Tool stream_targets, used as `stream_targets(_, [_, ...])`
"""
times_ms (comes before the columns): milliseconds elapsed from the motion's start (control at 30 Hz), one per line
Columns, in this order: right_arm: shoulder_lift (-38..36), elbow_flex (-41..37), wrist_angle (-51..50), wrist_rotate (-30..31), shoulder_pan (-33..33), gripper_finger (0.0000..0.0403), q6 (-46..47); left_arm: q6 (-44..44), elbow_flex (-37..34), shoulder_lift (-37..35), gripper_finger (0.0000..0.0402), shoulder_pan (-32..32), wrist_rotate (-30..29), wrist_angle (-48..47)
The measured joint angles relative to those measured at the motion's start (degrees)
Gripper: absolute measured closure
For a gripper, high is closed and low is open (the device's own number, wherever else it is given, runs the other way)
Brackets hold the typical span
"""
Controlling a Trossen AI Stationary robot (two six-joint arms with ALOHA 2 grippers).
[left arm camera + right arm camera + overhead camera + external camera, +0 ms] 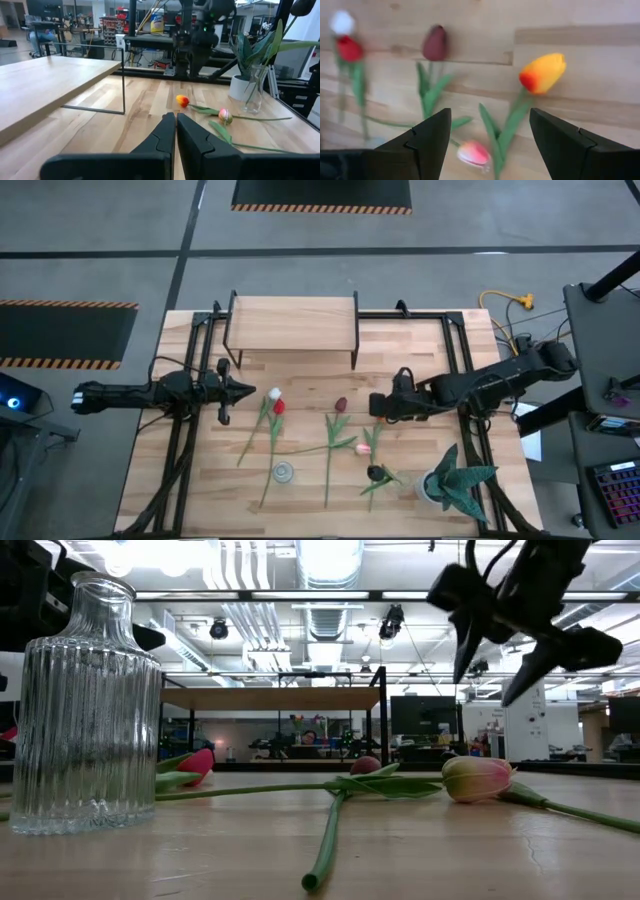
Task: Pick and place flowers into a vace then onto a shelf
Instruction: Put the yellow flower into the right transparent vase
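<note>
My left pincer [222, 391] hung shut and empty, out in front of the near edge of the shelf [292, 323] and just off its left corner, waiting. Just to its right lay the white tulip [274, 393] and the red tulip [279, 407], heads touching, their stems running away from the shelf toward the glass vase [284, 472], which stood upright in front of the shelf. Next came the maroon tulip [341, 404], straight out from the shelf's right end, then the pink tulip [364, 449] farther out again. My right pincer [376, 406] hovered spread wide and empty beyond the shelf's right corner, over the orange-yellow tulip [543, 73], whose head showed just past one fingertip. I judged these flowers light and limp-stemmed, with soft heads that would crush or slip. The thin green stem, a little below the head, looked the safest hold, so the flower would hang head up and feed stem-first into the vase's narrow neck.
</note>
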Motion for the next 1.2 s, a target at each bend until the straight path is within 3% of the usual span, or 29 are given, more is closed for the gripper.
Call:
stream_targets(233, [5.3,0.0,0.2,-3.6,0.0,0.0149,0.0,0.0,0.0,0.0,0.0402,0.0,0.0,0.1])
stream_targets(867, [16.3,0.0,4.5,-3.7,0.0,0.0166,1.0,0.0,0.0,0.0,0.0402,0.0,0.0,-0.2])
stream_targets(1200, [21.2,0.3,4.3,-7.1,0.0,0.0187,1.2,0.0,0.0,0.0,0.0402,0.0,0.1,-0.9])
